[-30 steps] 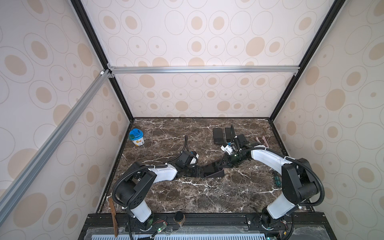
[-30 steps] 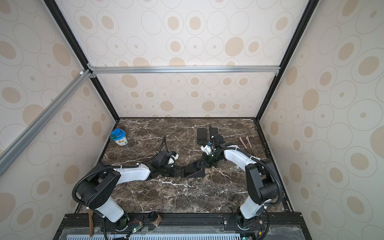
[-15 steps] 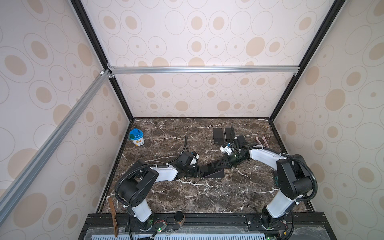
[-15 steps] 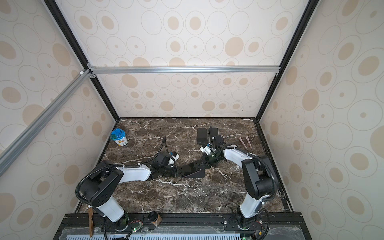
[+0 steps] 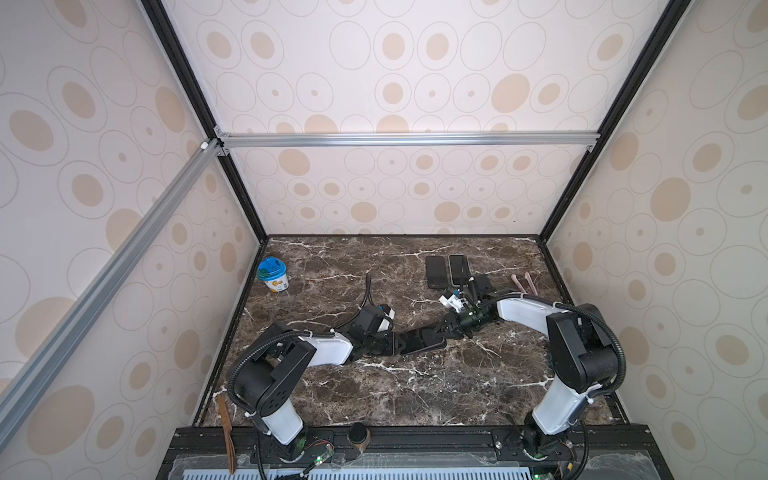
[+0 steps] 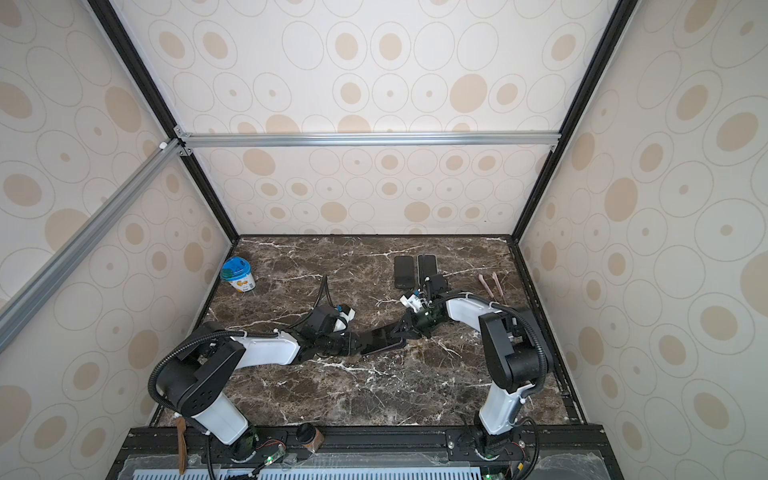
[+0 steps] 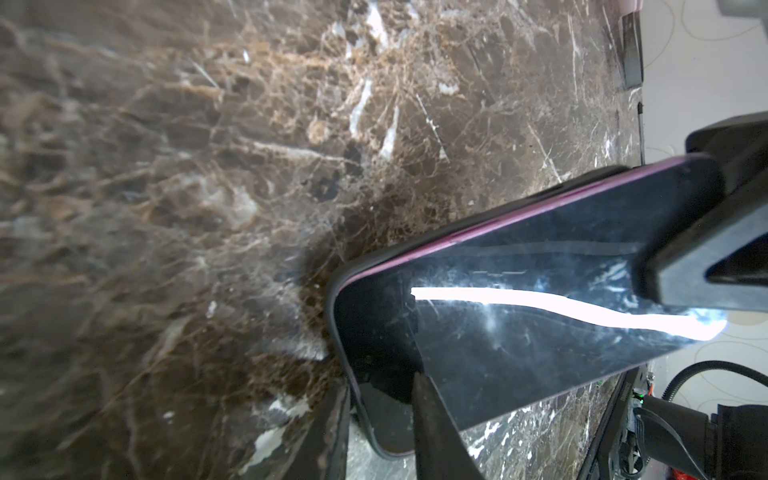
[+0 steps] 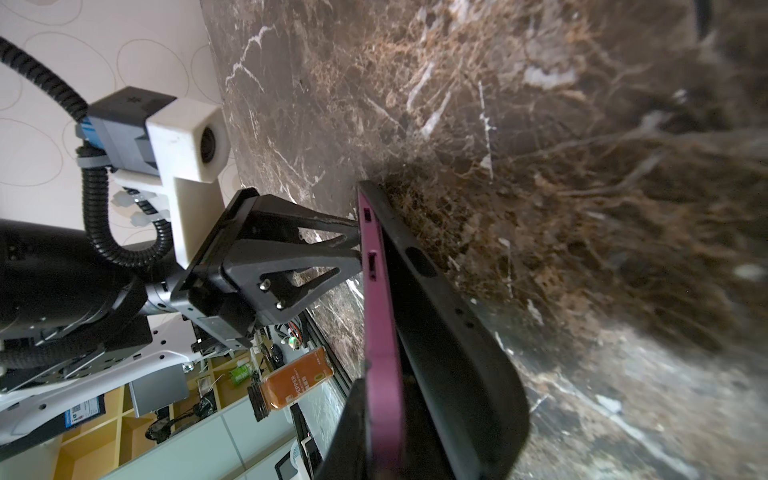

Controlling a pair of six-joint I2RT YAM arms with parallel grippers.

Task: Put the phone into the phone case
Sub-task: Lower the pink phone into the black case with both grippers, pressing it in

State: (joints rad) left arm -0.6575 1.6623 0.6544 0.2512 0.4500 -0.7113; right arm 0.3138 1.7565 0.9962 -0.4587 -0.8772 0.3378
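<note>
The phone (image 5: 417,337), with a dark screen and a purple edge, lies slanted in mid-table in both top views, over the black phone case (image 8: 449,332). In the right wrist view the case bows away from the phone's purple edge (image 8: 378,324). My left gripper (image 5: 397,345) is at the left end, its fingers (image 7: 432,424) closed either side of the case's corner (image 7: 384,419). My right gripper (image 5: 448,330) is shut on the right end of the phone, with one finger (image 8: 349,428) against the screen side and the other between the phone and the case.
Two more dark phones (image 5: 435,270) (image 5: 458,268) lie side by side at the back, just behind my right arm. A blue-lidded cup (image 5: 272,274) stands at the back left. Two pink sticks (image 5: 524,284) lie at the back right. A pepper jar (image 5: 359,434) rests on the front rail.
Phone and case stay in the same spot between the two grippers. My right arm's elbow has swung slightly inward. The left jaws have drawn in a little.
</note>
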